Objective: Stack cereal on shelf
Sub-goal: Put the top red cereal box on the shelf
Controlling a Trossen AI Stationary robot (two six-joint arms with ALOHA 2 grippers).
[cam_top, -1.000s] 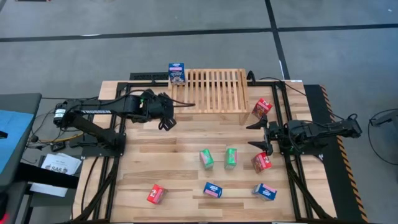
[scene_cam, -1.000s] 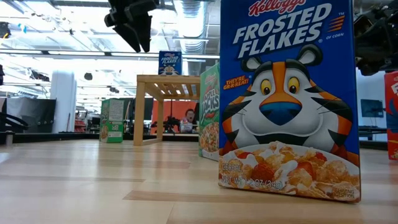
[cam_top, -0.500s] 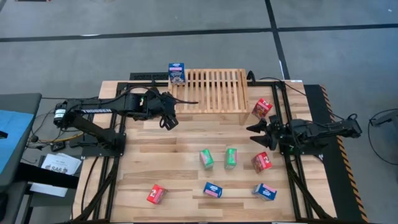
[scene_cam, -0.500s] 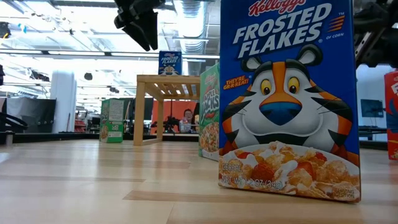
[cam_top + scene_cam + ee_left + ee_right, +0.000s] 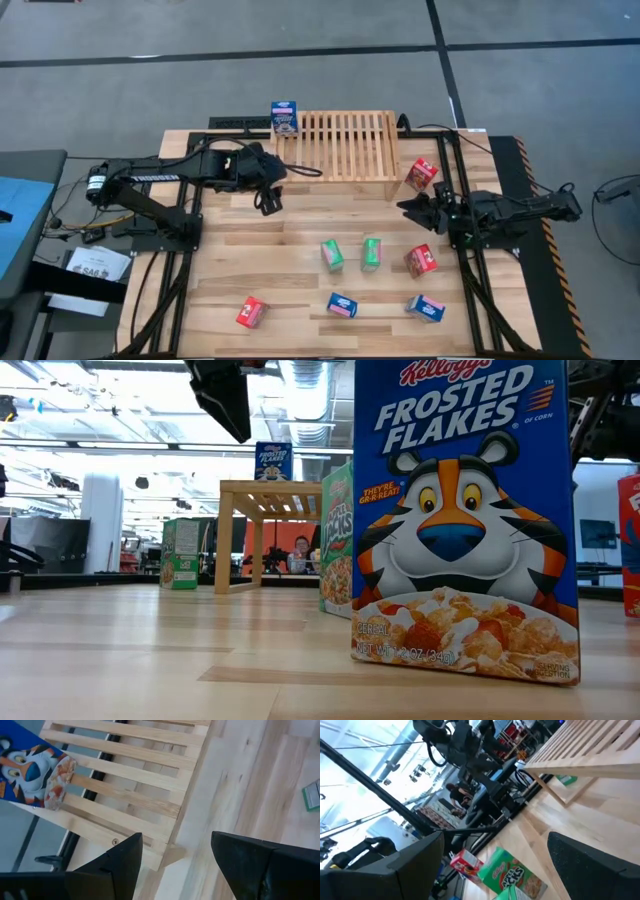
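1. The plank table (image 5: pixel 290 260) spreads under me, and nearly all the work is left out here.
2. The shelf (image 5: pixel 345 145) sits at the far edge, a slatted wooden rack. Just one blue box (image 5: pixel 284 118) stands at its far left corner, so by my count one is placed.
3. Seven more boxes that I can count lie loose on the table: a red box (image 5: pixel 422 174) just beside the rack's right end, two green boxes (image 5: pixel 352 254) mid-table, another red (image 5: pixel 421 261) near them, and a red (image 5: pixel 250 312), a blue (image 5: pixel 342 305) and another blue (image 5: pixel 426 308) along the near edge. I can't find a ninth.
4. My left gripper (image 5: pixel 268 196) hovers near the rack's left end, fingers parted a little, carrying nothing.
5. My right gripper (image 5: pixel 415 212) hangs between the two right-side red boxes, jaws spread wide, empty. I'd say one of those is next.
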